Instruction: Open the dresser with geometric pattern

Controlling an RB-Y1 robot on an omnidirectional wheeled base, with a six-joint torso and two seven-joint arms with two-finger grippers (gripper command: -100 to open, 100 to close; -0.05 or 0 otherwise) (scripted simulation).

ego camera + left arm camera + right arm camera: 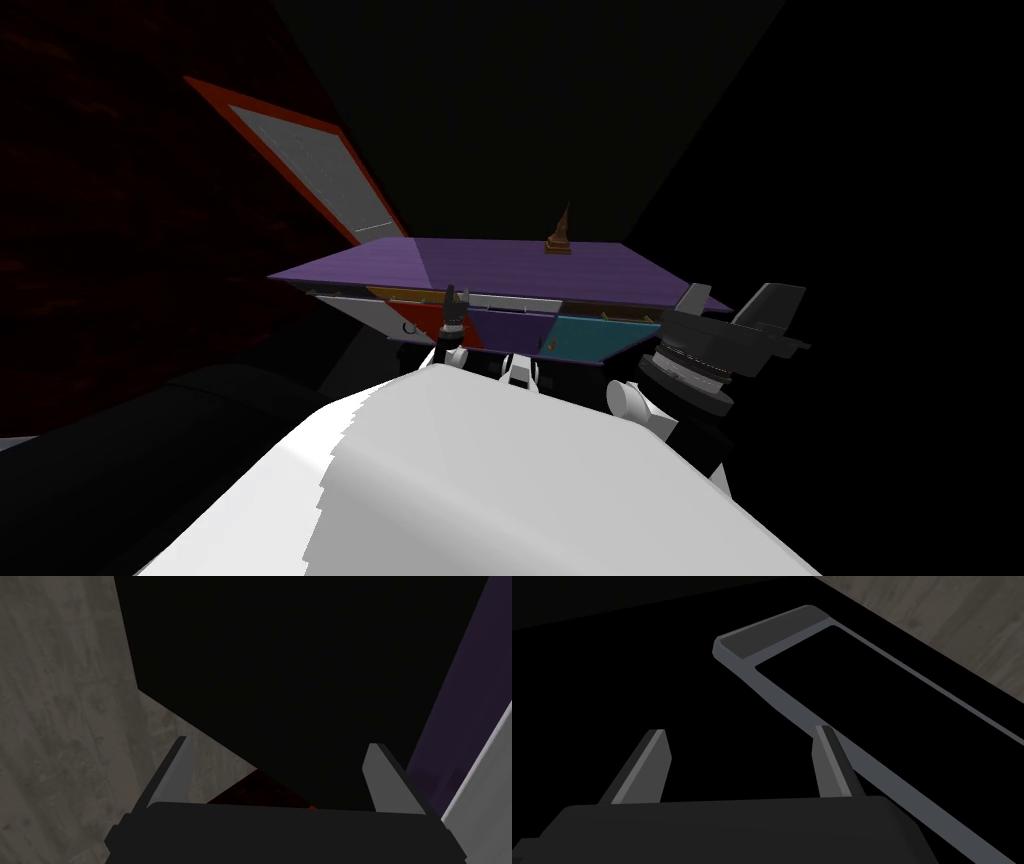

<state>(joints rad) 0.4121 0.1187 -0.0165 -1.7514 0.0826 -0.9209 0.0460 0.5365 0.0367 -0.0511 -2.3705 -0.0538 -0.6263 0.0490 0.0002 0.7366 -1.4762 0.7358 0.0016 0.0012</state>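
The dresser stands just ahead of me, with a purple top and a front of white, red, purple and teal panels. A thin wood-coloured strip shows along the front's upper edge. A small ring handle sits on the white panel. My left gripper is in front of the dresser, between the red and purple panels. In the left wrist view the left gripper is open, with nothing between its fingers. My right gripper is raised off the dresser's right corner. In its own view the right gripper is open on nothing.
A small brown pointed ornament stands on the dresser top. An orange-framed grey panel slants at the left, against a dark red wall. A thin grey frame lies in a black area beside the wooden floor.
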